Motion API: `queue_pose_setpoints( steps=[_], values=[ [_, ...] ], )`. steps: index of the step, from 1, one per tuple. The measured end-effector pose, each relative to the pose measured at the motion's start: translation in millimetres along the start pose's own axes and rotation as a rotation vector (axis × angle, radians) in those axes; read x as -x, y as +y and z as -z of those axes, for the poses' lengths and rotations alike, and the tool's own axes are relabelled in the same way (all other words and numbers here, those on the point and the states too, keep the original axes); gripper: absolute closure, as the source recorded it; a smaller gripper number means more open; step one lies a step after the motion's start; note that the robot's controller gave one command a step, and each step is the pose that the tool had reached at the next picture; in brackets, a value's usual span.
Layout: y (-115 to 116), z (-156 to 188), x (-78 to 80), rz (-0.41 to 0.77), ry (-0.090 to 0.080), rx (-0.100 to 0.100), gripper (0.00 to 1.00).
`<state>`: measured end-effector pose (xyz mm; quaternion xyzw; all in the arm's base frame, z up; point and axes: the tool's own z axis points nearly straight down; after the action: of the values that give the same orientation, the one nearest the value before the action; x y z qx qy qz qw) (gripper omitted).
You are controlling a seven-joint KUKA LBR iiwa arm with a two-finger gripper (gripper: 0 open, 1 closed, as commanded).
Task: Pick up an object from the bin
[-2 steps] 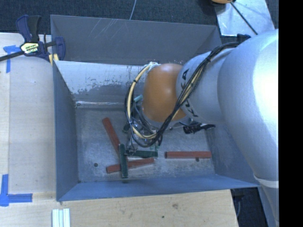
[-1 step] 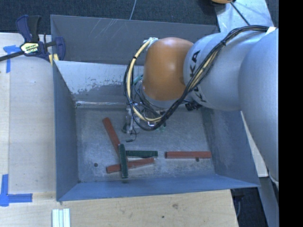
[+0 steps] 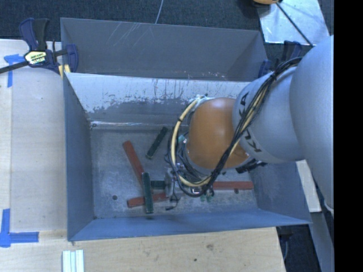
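Grey bin [image 3: 79, 152] holds red stick [image 3: 133, 160], dark stick [image 3: 147, 194]; end effector [image 3: 173, 196] grip state indiscernible.

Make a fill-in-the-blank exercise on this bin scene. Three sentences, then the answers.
1. The arm reaches into the bin from the view's ____ side.
2. The rounded cover above the claw is ____ in colour.
3. The dark stick by the bin's front wall lies across a second stick, which is ____.

Missing words: right; orange; red.
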<state>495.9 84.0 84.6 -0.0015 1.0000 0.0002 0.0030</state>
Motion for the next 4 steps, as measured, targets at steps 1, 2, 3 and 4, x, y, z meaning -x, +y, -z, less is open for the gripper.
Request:
queue_pose_setpoints(
  steps=[1,2,3,4],
  values=[
    [18.6,35.9,19.2,0.008,0.011,-0.002,1.0],
    [27.3,-14.9,32.0,0.051,0.005,0.0,0.0],
    [28.2,-12.4,32.7,0.052,0.001,0.001,1.0],
    [28.2,-12.4,32.7,0.051,0.001,0.001,1.0]
  ],
)
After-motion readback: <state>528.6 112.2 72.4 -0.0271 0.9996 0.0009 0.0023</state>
